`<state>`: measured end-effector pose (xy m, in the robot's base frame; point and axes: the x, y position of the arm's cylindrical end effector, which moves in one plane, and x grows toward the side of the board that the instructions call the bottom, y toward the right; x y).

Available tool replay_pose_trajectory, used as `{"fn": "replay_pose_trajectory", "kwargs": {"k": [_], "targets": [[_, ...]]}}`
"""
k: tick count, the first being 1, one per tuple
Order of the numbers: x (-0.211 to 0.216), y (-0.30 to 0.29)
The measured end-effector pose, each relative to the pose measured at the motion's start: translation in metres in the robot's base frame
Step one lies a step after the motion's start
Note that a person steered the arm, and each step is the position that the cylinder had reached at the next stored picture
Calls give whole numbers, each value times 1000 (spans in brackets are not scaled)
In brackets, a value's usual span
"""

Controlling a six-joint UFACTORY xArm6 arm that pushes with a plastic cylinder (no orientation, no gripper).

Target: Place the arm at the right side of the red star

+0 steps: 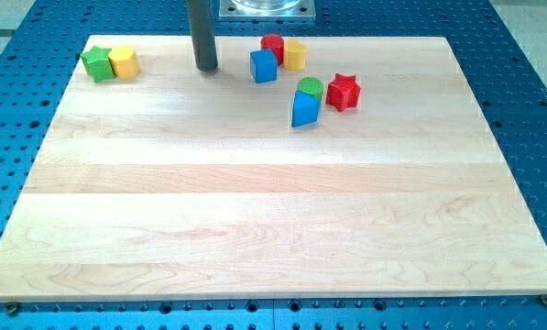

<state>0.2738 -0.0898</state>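
Where the wooden worktop (pixel 255 211) nears the top of the frame, my tip (pixel 206 68) rests on the boards, upper centre-left, with the dark rod rising straight out of view above it. There is no hand on this arm, only the rod, so nothing is open, closed or held.

The red star (pixel 344 92) lies in the upper right-centre of the frame, well apart from my tip and off to its right and slightly lower. Just to the star's left sits a green block (pixel 311 88) with a rounded top, and touching that from below is a blue block (pixel 305 110) of wedge-like shape. The worktop on the star's right side is bare wood.

Between my tip and the star, a blue cube (pixel 264 66) stands near the tip's right. Behind the cube, toward the top edge, a red cylinder (pixel 272 46) and a yellow block (pixel 294 55) sit side by side, touching.

In the upper left corner of the frame, a green star-like block (pixel 97 63) and a yellow block (pixel 124 62) of hexagonal look press against each other, well to the left of my tip.
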Motion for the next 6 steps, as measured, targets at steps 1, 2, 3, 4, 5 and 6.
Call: {"fn": "replay_pose_trajectory", "kwargs": {"k": [1,2,3,4,5,6], "targets": [[-3,42],[-4,42],[41,20],[115,48],[134,150],[125,246]]}}
